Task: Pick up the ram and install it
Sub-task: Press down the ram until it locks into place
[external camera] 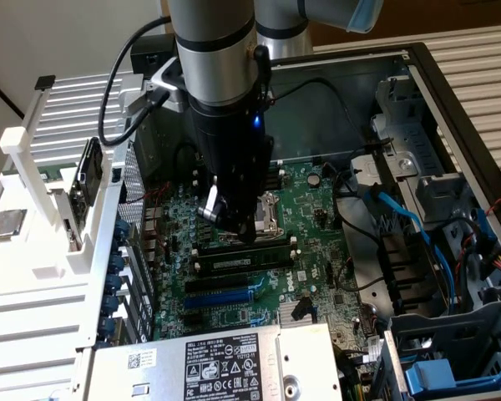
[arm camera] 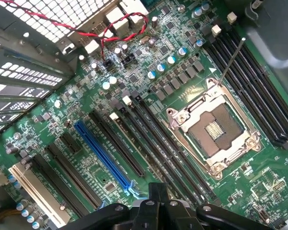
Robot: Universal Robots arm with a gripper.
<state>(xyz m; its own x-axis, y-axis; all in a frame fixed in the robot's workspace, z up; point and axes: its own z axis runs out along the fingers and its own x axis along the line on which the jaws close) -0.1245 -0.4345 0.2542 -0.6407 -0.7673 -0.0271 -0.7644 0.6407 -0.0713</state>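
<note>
The ram (external camera: 242, 261), a long dark stick with a small white label, stands on edge in one of the black memory slots on the green motherboard (external camera: 317, 209), just in front of the CPU socket (external camera: 267, 213). My gripper (external camera: 236, 227) hangs over the socket's near edge, a little above and behind the ram. Whether it touches the ram I cannot tell. In the wrist view my gripper (arm camera: 156, 194) is shut with nothing visible between its fingers, and the black memory slots (arm camera: 168, 143) run beside the open CPU socket (arm camera: 213, 127).
The open case has metal walls (external camera: 451, 109), drive cages and blue cables (external camera: 417, 225) on the exterior view's right. The power supply (external camera: 225, 363) lies in front. A white rack (external camera: 42, 209) stands outside, on the exterior view's left. A blue expansion slot (arm camera: 103, 153) lies beside the memory slots.
</note>
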